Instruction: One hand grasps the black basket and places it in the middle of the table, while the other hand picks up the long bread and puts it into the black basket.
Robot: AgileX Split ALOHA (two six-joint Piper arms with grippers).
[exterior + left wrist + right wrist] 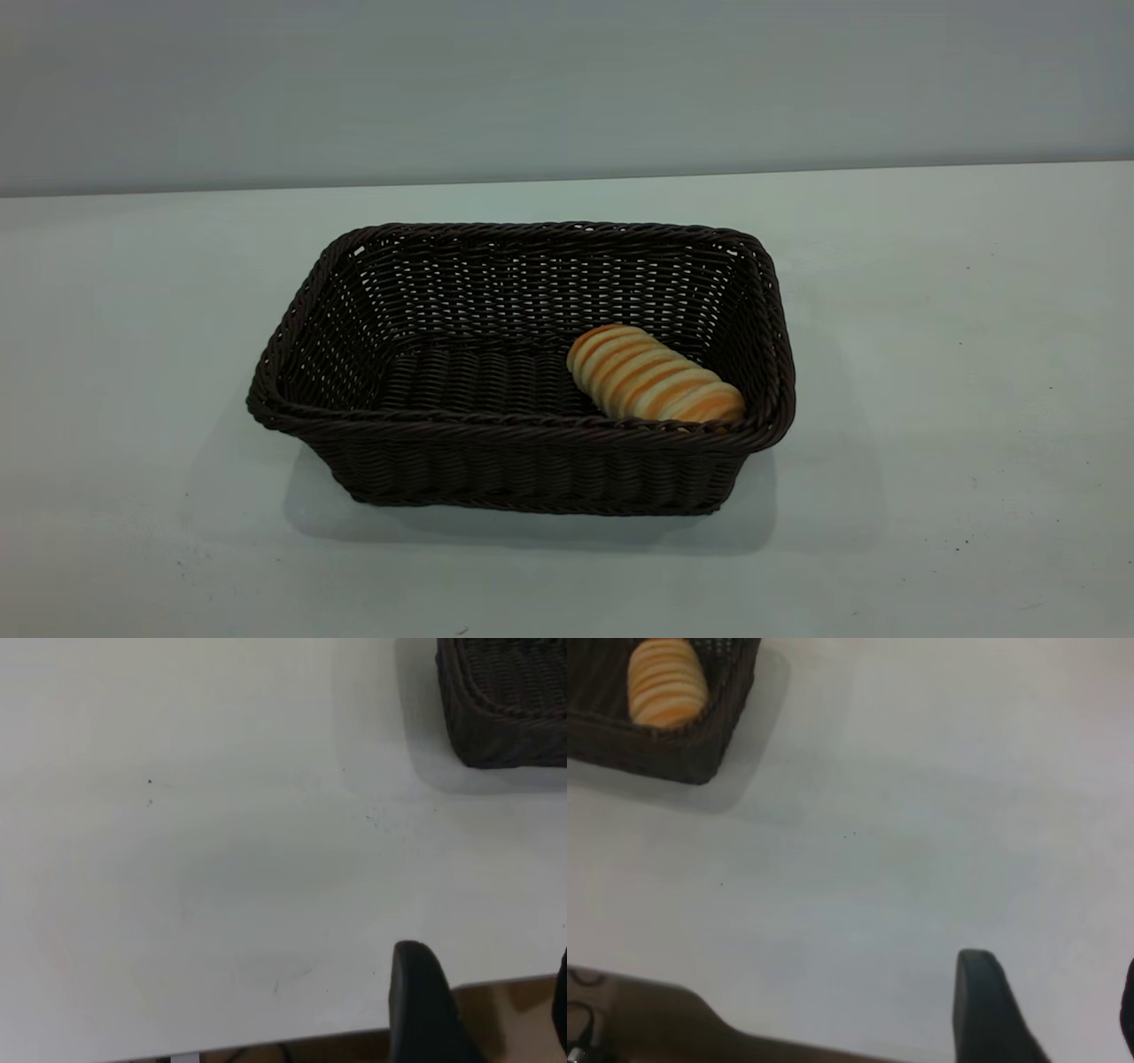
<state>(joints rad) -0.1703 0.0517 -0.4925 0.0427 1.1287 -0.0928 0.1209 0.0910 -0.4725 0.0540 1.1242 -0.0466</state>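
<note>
The black basket (523, 372) stands in the middle of the white table (957, 354). The long bread (654, 376) lies inside it, at its right end, slightly slanted. In the right wrist view the bread (666, 682) shows in a corner of the basket (682, 749), far from my right gripper (1050, 992), which is open and empty near the table's edge. In the left wrist view a corner of the basket (505, 709) shows far from my left gripper (483, 992), which is open and empty over the table's edge. Neither arm shows in the exterior view.
A grey wall runs behind the table. A few dark specks mark the tabletop (150, 781). A brown floor (505, 1010) shows past the table's edge in the left wrist view, and also in the right wrist view (629, 1019).
</note>
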